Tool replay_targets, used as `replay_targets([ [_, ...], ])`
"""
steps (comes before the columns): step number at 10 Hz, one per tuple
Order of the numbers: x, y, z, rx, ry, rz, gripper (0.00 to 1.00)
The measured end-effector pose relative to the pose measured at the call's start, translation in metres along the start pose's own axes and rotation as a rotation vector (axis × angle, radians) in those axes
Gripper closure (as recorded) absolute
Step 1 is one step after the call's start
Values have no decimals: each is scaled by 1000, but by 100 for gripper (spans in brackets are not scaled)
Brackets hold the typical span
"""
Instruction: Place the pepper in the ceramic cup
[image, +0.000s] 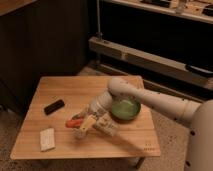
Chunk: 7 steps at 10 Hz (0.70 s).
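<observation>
The small orange-red pepper (74, 121) lies at the front left-centre of the wooden table (70, 90). It sits on or just above the top of the small pale ceramic cup (79, 133), which is mostly hidden by my gripper. My gripper (84, 127) points down and left, right beside the pepper's right end and over the cup. Whether it still touches the pepper does not show. The white arm (150, 102) reaches in from the right, across the green bowl.
A wide green bowl (125, 108) stands right of the gripper, under the arm. A pale packet (106, 125) lies just right of the gripper. A black rectangular block (54, 106) lies to the left and a white flat object (47, 138) at the front left.
</observation>
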Motion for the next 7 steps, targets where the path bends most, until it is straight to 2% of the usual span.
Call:
replay_targets([
  [2,-10,2,4,-18,-25,-52,20],
  [4,-21,6,7,-33,-51,-137,22],
  [5,-22,7,7,-30,-42,-154,28],
  [6,-15,6,5,-25,-30,-130,38],
  [7,-8,4,3,-19,-28,-76,49],
])
